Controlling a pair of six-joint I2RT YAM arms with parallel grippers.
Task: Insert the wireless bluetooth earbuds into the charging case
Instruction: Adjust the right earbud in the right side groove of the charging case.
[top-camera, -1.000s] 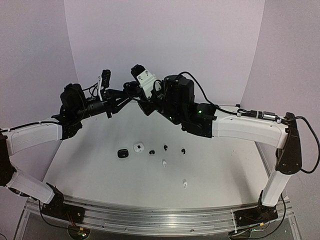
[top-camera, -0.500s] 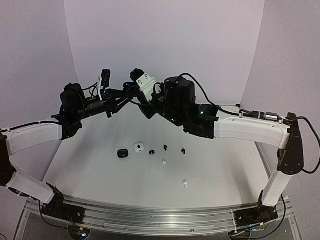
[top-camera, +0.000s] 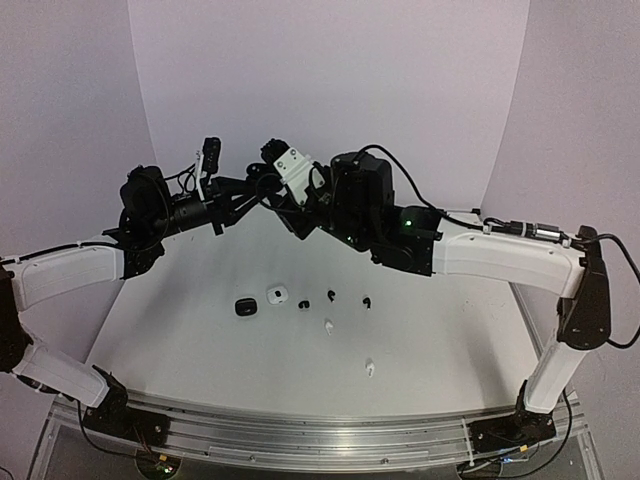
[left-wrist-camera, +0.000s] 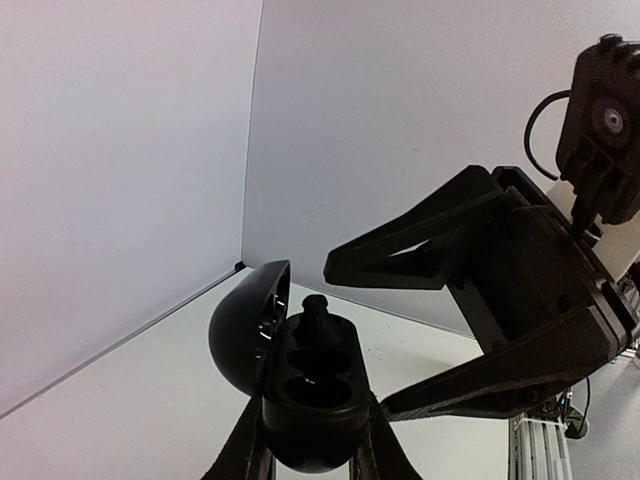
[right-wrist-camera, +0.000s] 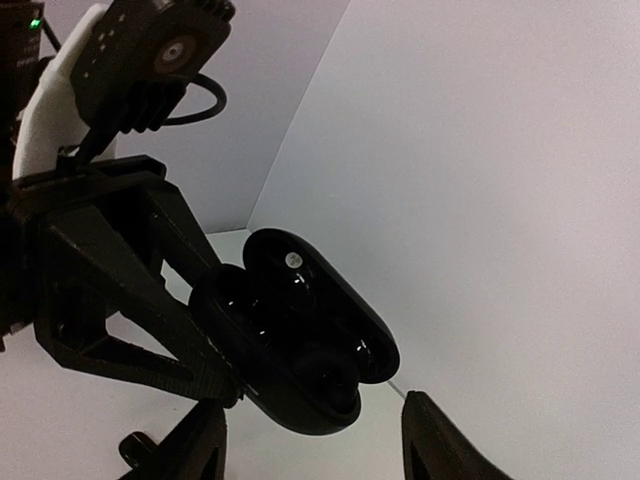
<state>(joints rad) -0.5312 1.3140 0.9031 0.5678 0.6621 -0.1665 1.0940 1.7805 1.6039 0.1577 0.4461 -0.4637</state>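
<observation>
Everything here is placed from the open black charging case (left-wrist-camera: 310, 385) that I hold up in the air.

Nearest my bases, far below the case and off to its right, one white earbud (top-camera: 369, 368) lies alone on the table (top-camera: 180, 340). A second white earbud (top-camera: 327, 325) lies further in, almost under the case. Behind it, also below the case, runs a row: a black case (top-camera: 243, 307), a white case (top-camera: 277, 295) just beside it, then three black earbuds (top-camera: 331, 295) trailing off to the right.

Up at the case itself, my left jaws (left-wrist-camera: 310, 445) are clamped on its lower body, with the lid swung open to one side. The two wells lie one behind the other on a line running away from my left wrist. A dark earbud appears to sit in the farther well. I cannot tell whether the nearer one is filled.

My right jaws (right-wrist-camera: 318, 420) are spread wide with nothing between them, close up against the case and facing its open wells.

As I judge it, the next earbud has to come from the table. My left arm is busy with the case, and the loose earbuds lie down and toward my right arm's side. So the right jaws are the ones to go down for one.
</observation>
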